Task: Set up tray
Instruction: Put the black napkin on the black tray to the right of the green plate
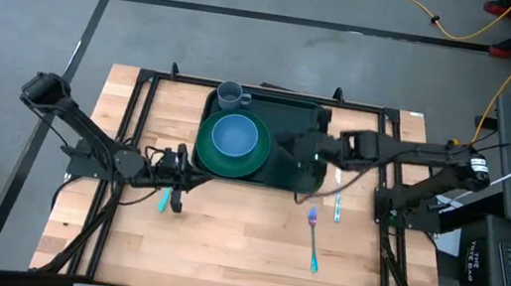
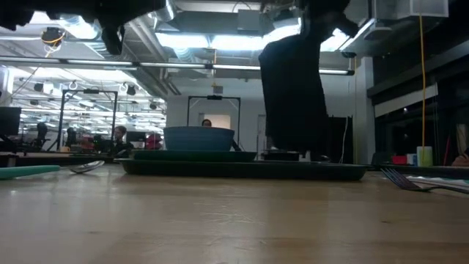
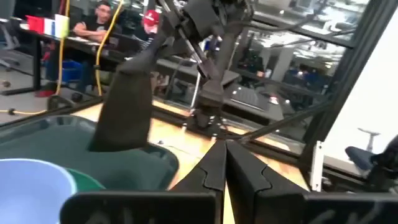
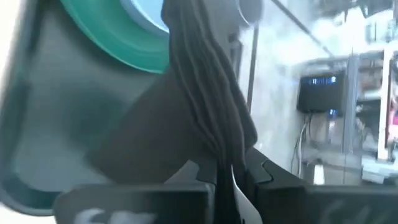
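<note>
Right gripper [image 1: 307, 150] over tray's [image 1: 309, 120] right half, fingers pinched shut on dark cloth [image 2: 292, 88] hanging straight down above tray; left gripper [image 1: 174, 174] shut, empty, high above bench left of tray, beside teal utensil [image 1: 166, 198]; tray long axis left-right, right arm nearer

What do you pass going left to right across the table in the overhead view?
Left gripper with a teal utensil below it → plate holding the bowl → right gripper over the tray → fork → another utensil.
</note>
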`<state>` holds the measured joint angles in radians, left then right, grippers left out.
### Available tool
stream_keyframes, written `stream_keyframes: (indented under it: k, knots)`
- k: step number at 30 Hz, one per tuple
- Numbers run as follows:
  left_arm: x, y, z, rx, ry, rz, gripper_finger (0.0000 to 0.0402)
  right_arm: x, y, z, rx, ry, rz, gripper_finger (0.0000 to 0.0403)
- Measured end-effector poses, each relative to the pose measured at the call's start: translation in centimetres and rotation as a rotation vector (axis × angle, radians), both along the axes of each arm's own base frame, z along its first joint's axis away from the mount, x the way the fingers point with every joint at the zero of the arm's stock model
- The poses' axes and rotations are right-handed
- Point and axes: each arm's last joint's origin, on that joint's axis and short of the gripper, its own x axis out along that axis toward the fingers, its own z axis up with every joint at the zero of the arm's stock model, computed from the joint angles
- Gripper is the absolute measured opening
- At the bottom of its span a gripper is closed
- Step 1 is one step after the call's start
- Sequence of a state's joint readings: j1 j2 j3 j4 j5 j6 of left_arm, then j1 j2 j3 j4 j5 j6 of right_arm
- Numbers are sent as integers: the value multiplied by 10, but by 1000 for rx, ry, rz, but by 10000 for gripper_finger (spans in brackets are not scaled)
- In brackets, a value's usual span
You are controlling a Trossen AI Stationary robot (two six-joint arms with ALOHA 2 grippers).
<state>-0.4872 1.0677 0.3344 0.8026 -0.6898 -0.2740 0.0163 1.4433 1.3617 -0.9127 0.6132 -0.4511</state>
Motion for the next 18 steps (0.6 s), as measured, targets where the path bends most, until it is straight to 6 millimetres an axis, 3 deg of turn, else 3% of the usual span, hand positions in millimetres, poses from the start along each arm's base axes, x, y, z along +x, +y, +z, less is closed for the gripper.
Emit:
stream_keyframes:
  k: [5, 11, 18]
  knots:
    - [-2, 13, -13, 30, 60, 26, 2, 0, -34, -12, -48, -7, -25, 20]
    - [1, 43, -21, 46, 176, 49, 1, -4, -68, -19, -94, -72, 3, 20]
    - [2, 69, -24, 104, 249, -6, 1, -11, -84, -15, -113, -75, -14, 20]
